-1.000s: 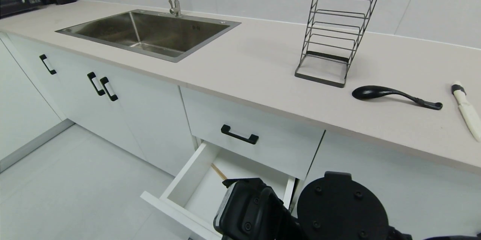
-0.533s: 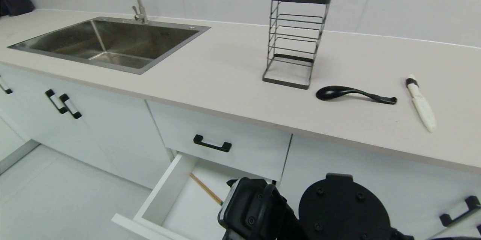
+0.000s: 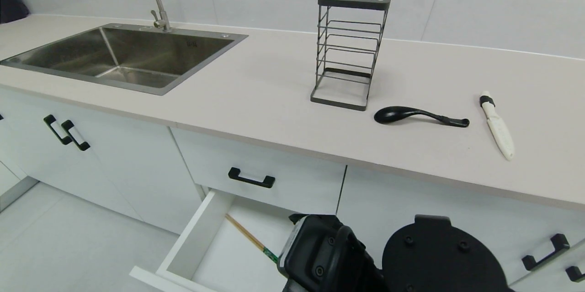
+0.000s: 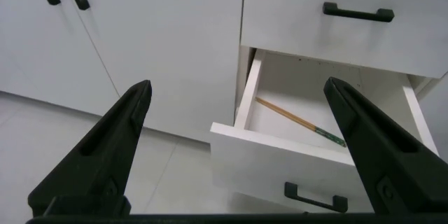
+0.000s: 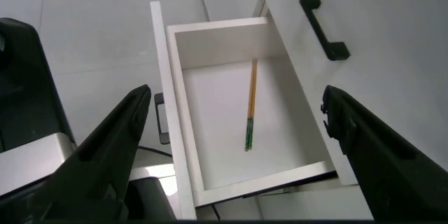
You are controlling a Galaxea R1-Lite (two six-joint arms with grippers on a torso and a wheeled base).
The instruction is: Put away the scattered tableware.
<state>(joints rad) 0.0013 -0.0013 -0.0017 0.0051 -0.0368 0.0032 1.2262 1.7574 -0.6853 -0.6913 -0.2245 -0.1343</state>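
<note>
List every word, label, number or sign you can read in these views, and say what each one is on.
No text here is legible.
Sink: a small dark mark on its back inner wall, too small to read.
Chopsticks: green patterned ends, no lettering can be made out.
Knife rack, black spoon, white knife: no print visible.
</note>
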